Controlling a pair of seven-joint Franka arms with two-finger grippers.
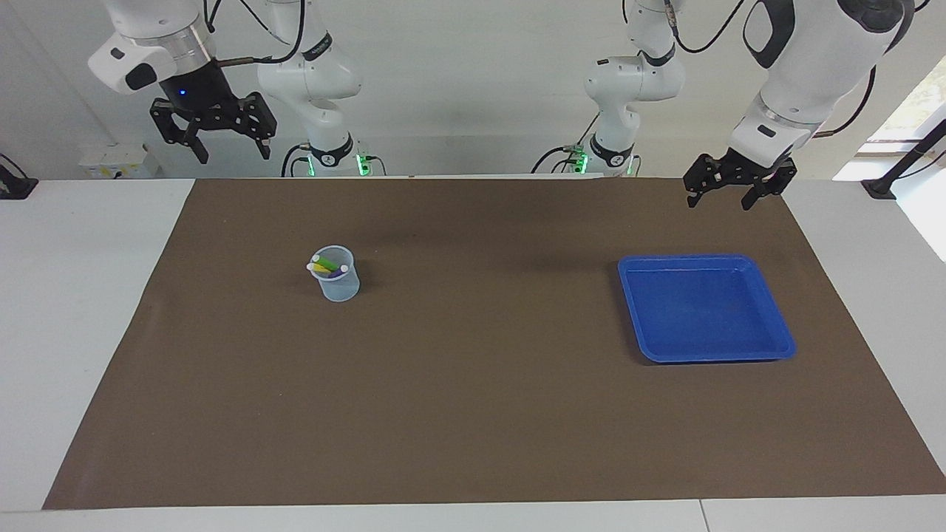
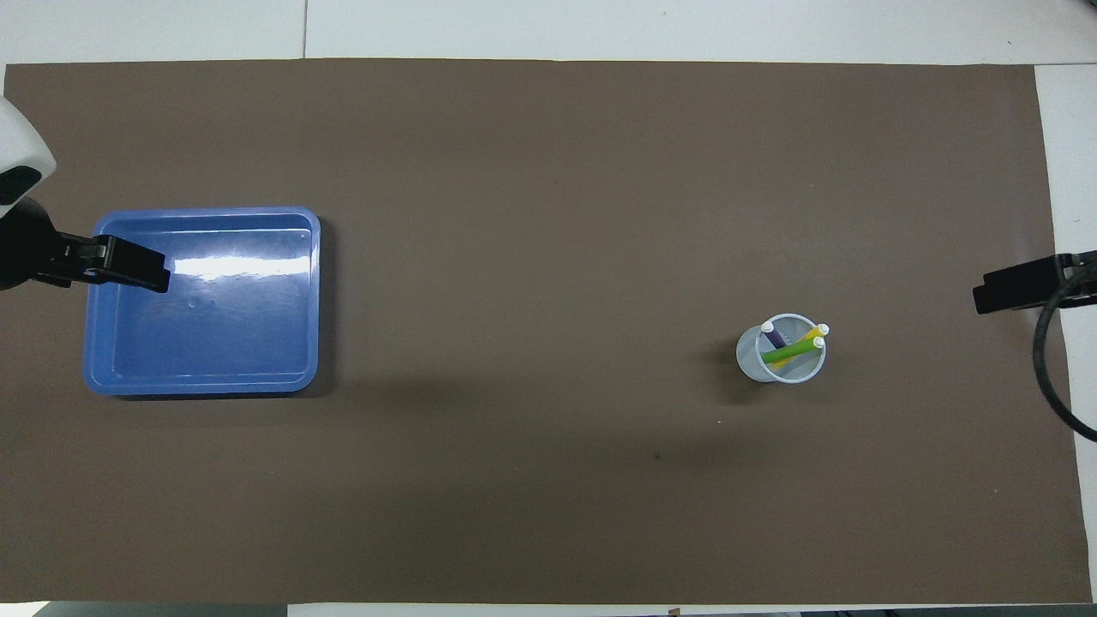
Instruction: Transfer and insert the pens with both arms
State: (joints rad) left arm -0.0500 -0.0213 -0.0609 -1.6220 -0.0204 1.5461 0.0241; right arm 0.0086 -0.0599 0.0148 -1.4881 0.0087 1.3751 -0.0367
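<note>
Three pens, green, yellow and purple, lean together inside a small translucent cup on the brown mat, toward the right arm's end. Their pale caps stick out above the rim. My right gripper hangs open and empty, high over the table edge near its base, well clear of the cup. My left gripper is open and empty too, raised over the mat beside the blue tray's robot-side edge. Seen from overhead, the left gripper shows with part of its white wrist, the right gripper only by its fingers.
The blue tray holds nothing and lies toward the left arm's end. The green-lit bases of my two white arms stand at the robots' edge. The brown mat covers most of the white table.
</note>
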